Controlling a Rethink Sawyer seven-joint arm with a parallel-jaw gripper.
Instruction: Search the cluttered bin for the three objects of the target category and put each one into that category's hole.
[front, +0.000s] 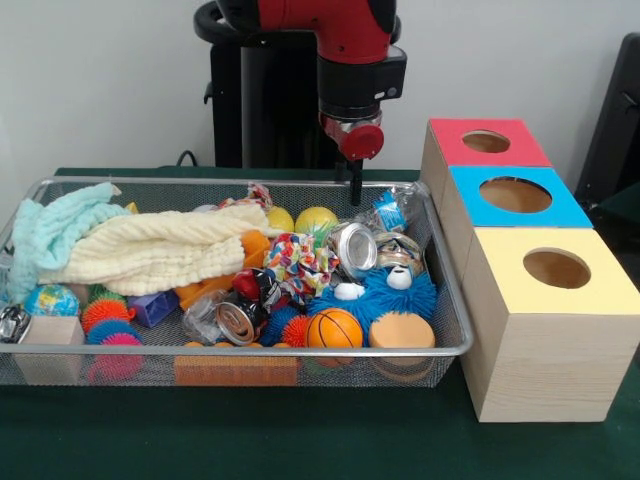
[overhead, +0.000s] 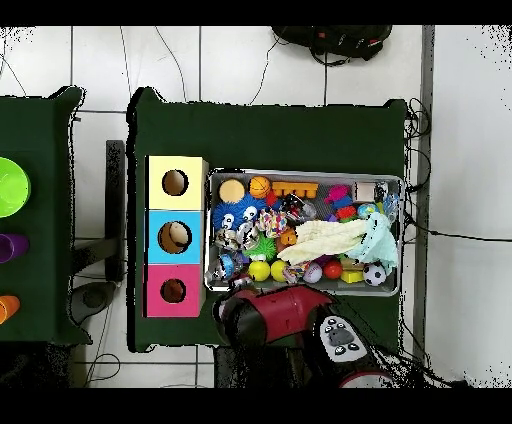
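Red-and-black arm's gripper (front: 355, 190) hangs above wire mesh bin's (front: 455, 345) far edge near right corner — finger state indeterminate. Crushed silver metal cans (front: 352, 247), likely targets, lie just below, toward bin's middle — three coloured-top wooden hole boxes (front: 525, 265) beside right edge.

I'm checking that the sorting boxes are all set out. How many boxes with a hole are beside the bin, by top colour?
Red-topped box: 1
Blue-topped box: 1
Yellow-topped box: 1
Total: 3
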